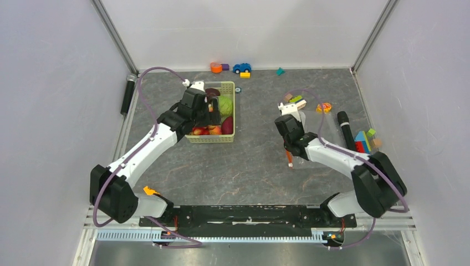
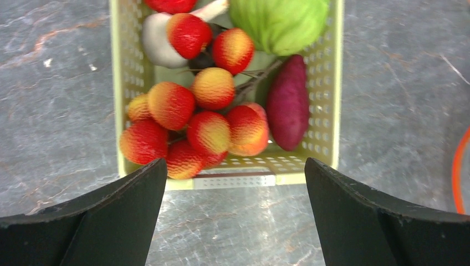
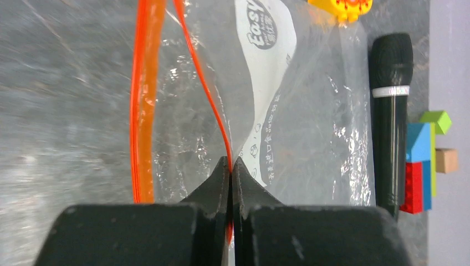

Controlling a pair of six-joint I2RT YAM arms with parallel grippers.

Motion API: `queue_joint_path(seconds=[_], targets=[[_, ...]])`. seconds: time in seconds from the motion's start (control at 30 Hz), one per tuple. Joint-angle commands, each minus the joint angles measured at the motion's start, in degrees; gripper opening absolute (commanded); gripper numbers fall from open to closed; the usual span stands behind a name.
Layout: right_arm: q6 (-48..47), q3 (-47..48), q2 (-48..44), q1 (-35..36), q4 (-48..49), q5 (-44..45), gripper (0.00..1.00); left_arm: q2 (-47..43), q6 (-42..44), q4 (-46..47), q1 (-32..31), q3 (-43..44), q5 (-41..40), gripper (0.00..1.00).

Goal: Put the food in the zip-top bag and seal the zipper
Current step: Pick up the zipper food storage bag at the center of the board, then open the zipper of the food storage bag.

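From above, the left arm is reaching over a pale green slotted plastic basket (image 1: 213,138) standing on the dark marbled table (image 1: 249,166); the left gripper (image 1: 209,115) is hanging over the toy food inside it: a round green cabbage (image 1: 225,105), a dark purple piece (image 1: 227,125) and small round red-and-yellow fruits (image 1: 202,131); from here I cannot tell how its jaws are standing. The right gripper (image 1: 290,151) is sitting well to the right of the basket, with a thin orange-red zipper strip (image 1: 290,160) showing just below it; the clear zip-top bag is only faintly visible in this view. A black microphone (image 1: 343,128) and coloured toy blocks (image 1: 363,141) are lying further right.

From the left wrist, the left gripper (image 2: 235,166) is holding its jaws wide apart and empty above the near end of the basket (image 2: 119,83); the red-and-yellow fruits are piling up at that end; the dark purple piece (image 2: 288,105) is lying along the right wall; the cabbage (image 2: 282,22) is filling the far right corner; all the food in view is lying in the basket.

From the right wrist, the right gripper (image 3: 230,166) is pinching its jaws together on one thin edge of the zipper strip (image 3: 143,111); the two orange-red edges are bowing apart, so the mouth is gaping; the clear zip-top bag (image 3: 310,127) is lying on the table, showing a white printed label (image 3: 271,83); the microphone (image 3: 391,116) is lying just beside the bag, with the blocks (image 3: 424,160) beyond it.
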Motion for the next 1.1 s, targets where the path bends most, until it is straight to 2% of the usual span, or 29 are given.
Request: queue_joint_path(seconds=[0.0,0.2,0.37,0.67,0.8,0.87,0.9,0.97,1.0,1.07], targets=[[2.0,4.2,-6.8,0.3,-0.1,-9.0,0.0,-2.4,3.1,6.6,-3.5,0.1,10.0,1.0],[4.9,7.4,-11.3,0.3,-2.4,-20.9,0.0,-1.6,1.3,14.1,-9.3,0.0,17.0,1.0],[5.9,9.3,-12.8,0.3,-1.7,-30.1,0.0,2.5,-2.7,21.0,-12.6,0.3,23.3,1.0],[8.3,9.5,-14.8,0.3,0.5,-37.5,0.0,10.0,-5.1,20.9,-14.4,3.0,21.9,1.0],[8.5,9.2,-15.9,0.3,2.2,-41.5,0.0,13.0,-6.1,21.1,-14.7,4.9,21.6,0.93],[8.5,9.2,-16.3,0.3,2.5,-44.3,0.0,14.3,-6.6,21.1,-14.8,5.9,21.6,0.77],[8.4,9.3,-16.5,0.2,2.5,-44.6,0.0,14.7,-6.7,20.8,-14.8,6.2,21.4,0.61],[8.0,9.3,-16.9,0.2,2.3,-44.0,0.0,15.4,-7.1,19.7,-14.8,6.9,20.4,0.15],[7.7,9.2,-17.2,0.2,1.9,-42.8,0.0,15.5,-7.2,18.9,-14.8,7.2,19.7,0.03],[6.4,9.1,-17.4,0.2,1.4,-39.2,0.02,15.2,-7.4,17.8,-14.9,7.5,18.9,0.02]])
